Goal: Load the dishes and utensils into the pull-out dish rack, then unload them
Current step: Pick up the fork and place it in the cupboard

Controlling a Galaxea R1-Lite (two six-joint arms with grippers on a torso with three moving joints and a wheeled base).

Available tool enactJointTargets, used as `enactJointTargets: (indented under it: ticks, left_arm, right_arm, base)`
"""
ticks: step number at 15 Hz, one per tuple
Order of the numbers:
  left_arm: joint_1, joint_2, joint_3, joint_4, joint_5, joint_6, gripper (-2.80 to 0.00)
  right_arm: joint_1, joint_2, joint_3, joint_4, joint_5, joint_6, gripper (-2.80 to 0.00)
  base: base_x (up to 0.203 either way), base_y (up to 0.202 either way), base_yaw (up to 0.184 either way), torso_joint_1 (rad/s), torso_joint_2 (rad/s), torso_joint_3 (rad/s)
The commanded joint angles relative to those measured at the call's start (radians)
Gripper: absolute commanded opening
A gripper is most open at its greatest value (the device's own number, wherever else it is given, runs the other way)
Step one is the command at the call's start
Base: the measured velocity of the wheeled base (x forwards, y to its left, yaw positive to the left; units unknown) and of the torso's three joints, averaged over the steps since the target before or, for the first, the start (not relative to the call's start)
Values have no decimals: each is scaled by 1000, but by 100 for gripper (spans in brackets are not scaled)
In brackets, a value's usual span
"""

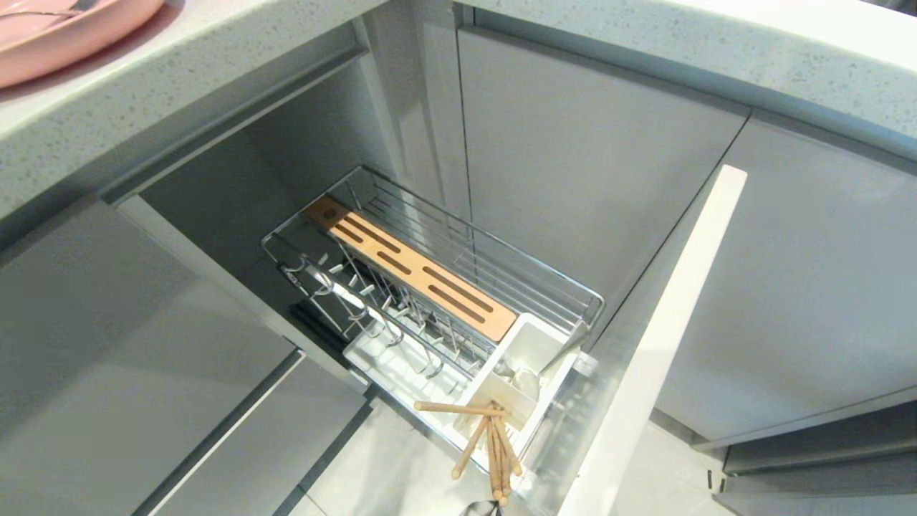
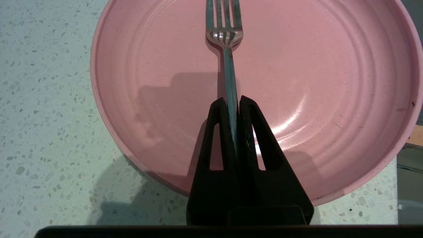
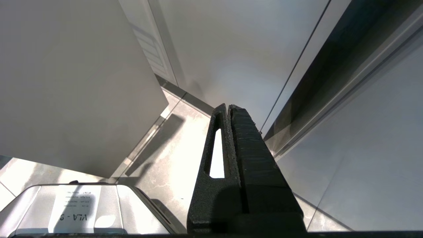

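At the far left, on the speckled surface (image 2: 43,99), sits the pink plate (image 2: 314,82), and the fork (image 2: 228,59) lies across it with its tines pointing away from the wrist. The left end effector (image 2: 233,100) is clenched on the fork's thin handle, fingers pinching it from both sides just above the plate. This looks like the pick-up of the fork for loading, with the grasp made but the lift not yet begun. To the right and lower down, the rack (image 1: 494,272) stands pulled out of the cabinet, its wooden strip (image 1: 412,269) along the top and the white box (image 1: 534,351) at the near end; the chopsticks (image 1: 491,441) already lean out of that box, so the fork likely belongs beside them. The next move calls for a straight lift clear of the plate rim, then a carry down to the box with the handle turned upright. The right end effector (image 3: 229,107) hangs closed and empty near the cabinet fronts, well above the floor.
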State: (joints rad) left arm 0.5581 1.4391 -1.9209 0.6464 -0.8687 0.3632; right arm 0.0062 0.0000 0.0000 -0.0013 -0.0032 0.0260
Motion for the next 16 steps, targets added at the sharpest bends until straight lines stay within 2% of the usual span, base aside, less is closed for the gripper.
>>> enactJointTargets:
  ticks: [1,4,7,10,12,16]
  left_arm:
    - [1,-30,-10,4,-8,-8,-280]
    - [-18,-110,-11,9,-8,-105,-280]
    - [-76,-187,-10,11,-7,-315,-280]
    - [-170,-244,-10,38,-7,-535,-280]
    - [-258,-282,-10,130,-9,-584,-280]
    - [-458,-353,-9,323,-23,-583,-280]
  right_arm:
    - [1,0,2,0,0,0,-280]
    - [0,0,0,0,0,0,-280]
    - [0,0,2,0,0,0,-280]
    - [0,0,0,0,0,0,-280]
    - [1,0,1,0,0,0,-280]
    - [0,0,2,0,0,0,-280]
  base:
    - [0,0,0,0,0,0]
    - [0,0,0,0,0,0]
    - [0,0,0,0,0,0]
    - [0,0,0,0,0,0]
    - [0,0,0,0,0,0]
    - [0,0,0,0,0,0]
